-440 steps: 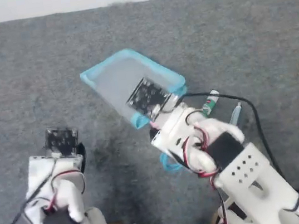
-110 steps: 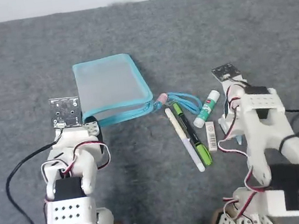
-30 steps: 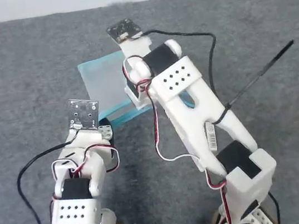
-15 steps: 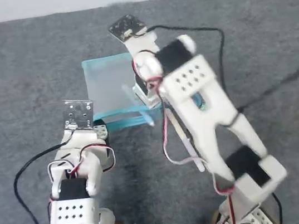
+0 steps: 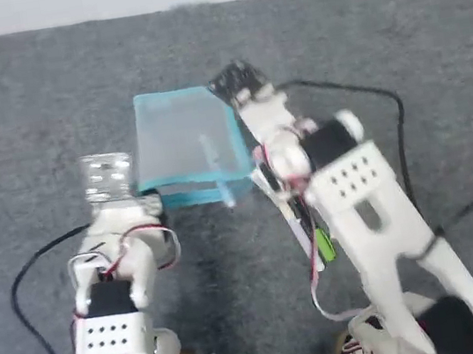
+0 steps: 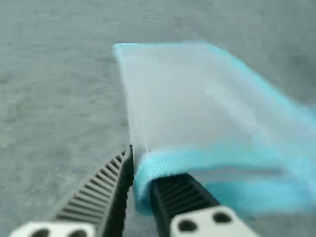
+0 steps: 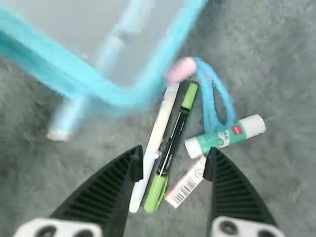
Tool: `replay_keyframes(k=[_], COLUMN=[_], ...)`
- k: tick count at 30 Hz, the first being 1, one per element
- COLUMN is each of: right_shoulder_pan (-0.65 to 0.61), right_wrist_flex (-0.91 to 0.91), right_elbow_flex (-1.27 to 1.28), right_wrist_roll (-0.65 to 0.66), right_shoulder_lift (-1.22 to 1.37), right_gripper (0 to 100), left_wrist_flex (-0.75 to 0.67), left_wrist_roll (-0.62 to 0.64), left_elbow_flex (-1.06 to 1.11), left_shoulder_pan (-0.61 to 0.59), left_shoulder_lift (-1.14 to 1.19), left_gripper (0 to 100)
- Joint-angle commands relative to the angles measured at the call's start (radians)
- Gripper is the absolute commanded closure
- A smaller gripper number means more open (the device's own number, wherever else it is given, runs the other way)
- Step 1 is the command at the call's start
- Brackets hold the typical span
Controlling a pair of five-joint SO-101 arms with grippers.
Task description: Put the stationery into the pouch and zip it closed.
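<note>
The pale see-through pouch (image 5: 185,140) with a blue trim lies on the grey carpet, its mouth facing the arms. My left gripper (image 6: 142,168) is shut on the trim at the near corner of the pouch (image 6: 197,118). A light blue pen (image 5: 217,173) sticks half out of the mouth. My right gripper (image 7: 173,157) hangs open above a white pen (image 7: 154,148), a green pen (image 7: 174,148), a glue stick (image 7: 224,136) and a barcoded eraser (image 7: 185,187). The pink zip pull (image 7: 179,69) and the blue strap (image 7: 213,101) lie beside the pen tips.
Grey carpet (image 5: 39,108) surrounds the pouch, with a pale wall edge along the far side. Black cables (image 5: 367,95) trail off the right arm. The right arm's body covers most of the loose stationery in the high view.
The right arm has drawn back from above the pouch to the loose pens, leaving the light blue pen in the pouch mouth. The left gripper has closed on the pouch corner.
</note>
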Motion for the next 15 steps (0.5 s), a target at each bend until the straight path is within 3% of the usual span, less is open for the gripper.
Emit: replay_keyframes(k=[1, 7, 11, 15], right_shoulder_pan=[-0.012, -0.122, -0.211, -0.278], right_wrist_flex=[-0.262, -0.432, -0.522, -0.581], right_elbow_flex=[0.359, 0.611, 0.671, 0.68], right_wrist_roll=[0.021, 0.014, 0.028, 0.086], right_shoulder_lift=[-0.252, -0.427, -0.443, -0.449], right_gripper=[80.5, 76.9, 68.6, 67.7], left_wrist_flex=[0.005, 0.008, 0.008, 0.005], left_wrist_roll=[0.051, 0.051, 0.049, 0.049], left_elbow_flex=[-0.099, -0.099, -0.09, -0.085], left_shoulder_pan=[-0.121, -0.086, -0.069, -0.066], left_shoulder_lift=[-0.017, -0.017, -0.017, -0.017], left_gripper=[99, 99, 99, 99])
